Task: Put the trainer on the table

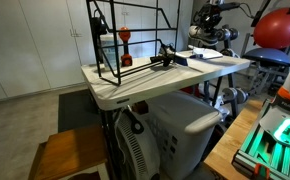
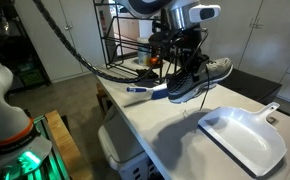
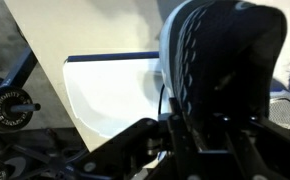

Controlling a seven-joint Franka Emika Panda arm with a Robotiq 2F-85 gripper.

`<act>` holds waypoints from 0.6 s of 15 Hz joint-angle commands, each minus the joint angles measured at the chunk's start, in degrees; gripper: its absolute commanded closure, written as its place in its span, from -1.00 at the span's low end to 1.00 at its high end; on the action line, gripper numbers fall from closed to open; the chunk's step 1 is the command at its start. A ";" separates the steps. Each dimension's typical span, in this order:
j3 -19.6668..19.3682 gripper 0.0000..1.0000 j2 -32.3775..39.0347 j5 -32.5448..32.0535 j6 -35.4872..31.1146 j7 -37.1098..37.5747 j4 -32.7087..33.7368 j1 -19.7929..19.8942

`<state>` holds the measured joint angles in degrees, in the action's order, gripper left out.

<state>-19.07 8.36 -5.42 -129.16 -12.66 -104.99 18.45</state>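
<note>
The dark grey-black trainer (image 2: 197, 78) with a paler sole edge hangs in the air above the pale table (image 2: 150, 125). My gripper (image 2: 185, 58) is shut on it from above. In the wrist view the trainer (image 3: 220, 60) fills the right side, with my dark fingers (image 3: 185, 135) clamped on it at the bottom. In an exterior view the arm and gripper (image 1: 213, 35) are small at the far end of the table (image 1: 135, 85), and the trainer is hard to make out there.
A white dustpan (image 2: 245, 138) lies on the table below and beside the trainer; it also shows in the wrist view (image 3: 110, 95). A black wire rack (image 1: 120, 40), a red power drill (image 1: 126, 40) and a black spidery stand (image 1: 168, 55) stand on the table. A brown wooden stool (image 1: 70, 155) is on the floor.
</note>
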 commanded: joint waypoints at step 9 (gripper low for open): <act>5.15 0.95 15.92 9.79 11.59 -9.68 20.10 2.98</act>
<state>-15.40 16.54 1.48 -119.98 -20.66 -94.45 19.02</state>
